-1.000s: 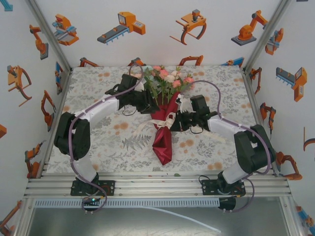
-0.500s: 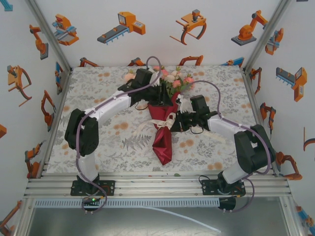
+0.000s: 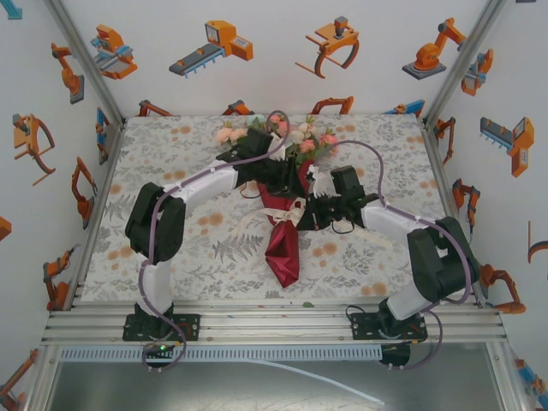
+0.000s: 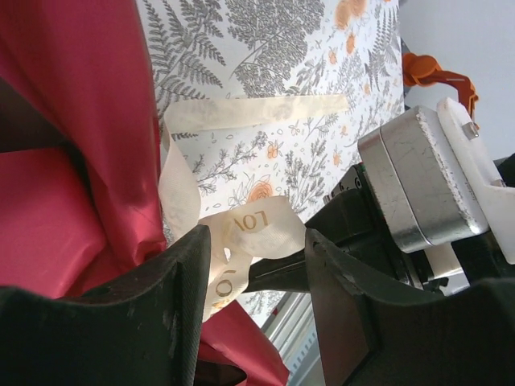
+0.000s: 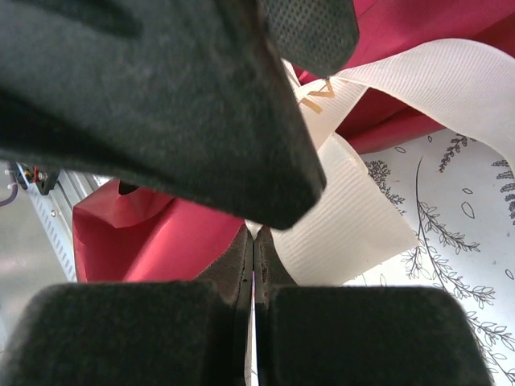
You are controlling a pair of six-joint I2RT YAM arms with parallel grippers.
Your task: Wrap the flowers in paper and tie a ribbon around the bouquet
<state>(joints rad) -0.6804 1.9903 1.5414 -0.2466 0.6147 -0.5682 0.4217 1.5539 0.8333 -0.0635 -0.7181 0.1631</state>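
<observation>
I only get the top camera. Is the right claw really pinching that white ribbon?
Observer: Yes, its wrist camera shows the right gripper shut on the long cream-white satin ribbon.
Operator: And the left claw?
Observer: The left gripper is open; the ribbon's loop shows in the gap between its fingers.
Operator: Is anything written on it?
Observer: Gold letters, "LOV", beside the dark red paper sheet.
</observation>
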